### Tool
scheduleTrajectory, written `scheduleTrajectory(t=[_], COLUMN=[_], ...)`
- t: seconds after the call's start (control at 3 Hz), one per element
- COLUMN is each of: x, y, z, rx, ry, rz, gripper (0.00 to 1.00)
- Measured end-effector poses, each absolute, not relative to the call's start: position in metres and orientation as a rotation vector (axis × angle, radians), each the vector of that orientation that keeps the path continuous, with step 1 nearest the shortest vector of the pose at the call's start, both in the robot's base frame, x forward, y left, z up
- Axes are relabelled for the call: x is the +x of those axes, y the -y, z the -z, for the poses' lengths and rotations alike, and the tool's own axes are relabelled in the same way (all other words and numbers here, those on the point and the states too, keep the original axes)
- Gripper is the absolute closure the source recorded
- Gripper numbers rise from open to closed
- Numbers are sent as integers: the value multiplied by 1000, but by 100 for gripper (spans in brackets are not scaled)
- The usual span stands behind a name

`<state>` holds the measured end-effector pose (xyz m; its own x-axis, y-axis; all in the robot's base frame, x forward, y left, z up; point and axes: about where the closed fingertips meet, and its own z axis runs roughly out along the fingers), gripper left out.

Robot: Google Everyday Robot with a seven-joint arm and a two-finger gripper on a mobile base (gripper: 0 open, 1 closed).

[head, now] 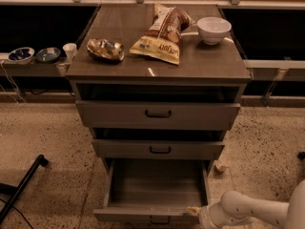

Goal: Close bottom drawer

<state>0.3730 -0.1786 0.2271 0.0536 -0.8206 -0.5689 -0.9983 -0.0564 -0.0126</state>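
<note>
The bottom drawer [157,187] of the grey-brown cabinet stands pulled far out, its inside bare; its front panel [143,217] runs along the lower edge of the view with a dark bar handle [159,221] partly cut off. My gripper [195,212] comes in from the lower right on a white arm [248,209] and sits at the right end of the drawer's front panel, touching or almost touching it. The middle drawer [159,149] and top drawer [157,114] above are each out a little.
On the cabinet top lie a chip bag [162,32], a white bowl [213,29] and a crumpled foil wrapper [105,49]. A shelf at left holds two small bowls [33,55] and a cup [70,50]. A black leg [21,187] crosses the speckled floor at lower left.
</note>
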Motion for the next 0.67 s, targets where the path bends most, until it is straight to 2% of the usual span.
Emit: scheduleTrajectory(t=[0.33, 0.67], x=[371, 370], y=[174, 170], z=[-212, -200], rx=[-1871, -1829], ry=[-1820, -1818], rz=[-638, -686], gripper=[25, 43])
